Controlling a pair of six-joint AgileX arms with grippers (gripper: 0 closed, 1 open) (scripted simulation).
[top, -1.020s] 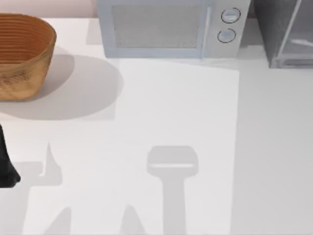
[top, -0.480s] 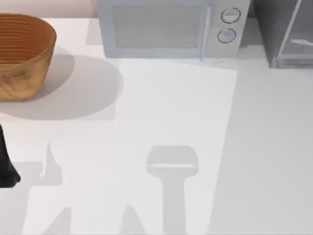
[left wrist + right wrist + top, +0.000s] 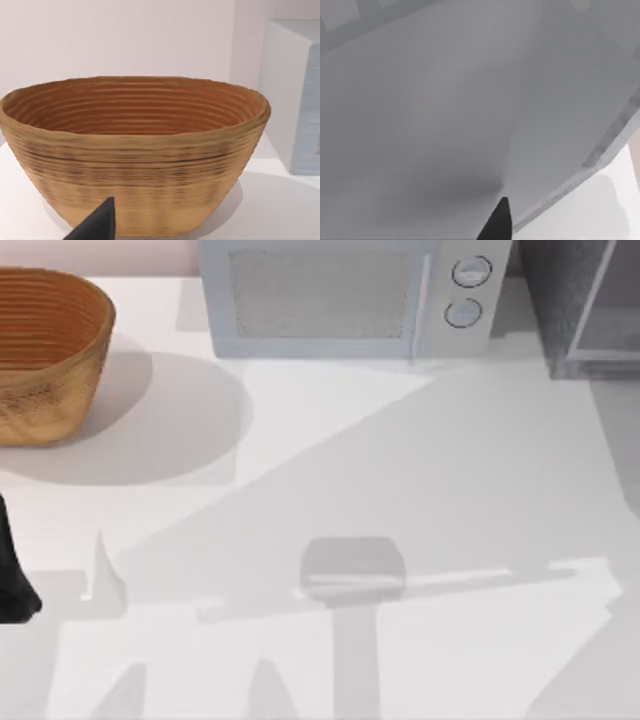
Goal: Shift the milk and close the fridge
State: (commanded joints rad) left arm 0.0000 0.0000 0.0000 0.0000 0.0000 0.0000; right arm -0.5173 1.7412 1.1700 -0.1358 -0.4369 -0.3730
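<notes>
Tabletop (image 3: 330, 500): white surface across the top view, crossed by broad grey shadows; one shadow band runs slantwise from the far right toward the near left.
Fridge (image 3: 580, 305): grey cabinet at the far right corner of the tabletop, cut off by the top view's edge, with a pale frame line along its front. In the right wrist view its glassy grey panel (image 3: 445, 115) lies very close to the camera, with a pale frame edge running slantwise beside it. Whether the door is fully shut, I cannot tell.
Microwave (image 3: 340, 300): pale box at the far edge, middle of the tabletop, just beside the fridge on its left; mesh window in front, two round knobs (image 3: 468, 290) stacked on its right end. Its side also shows in the left wrist view.
Basket (image 3: 45, 350): woven brown bowl at the far left of the tabletop, upright, well apart from the microwave. The left wrist view looks at it from near, ribbed inside wall showing.
Left arm (image 3: 12, 570): dark piece at the left edge of the top view, on the near side of the basket, parked.
Left tool: one dark fingertip (image 3: 97, 225) shows against the basket's wall; spread or pressed together, I cannot tell.
Right tool: one dark fingertip (image 3: 496, 220) shows right by the fridge panel; its state I cannot tell.
</notes>
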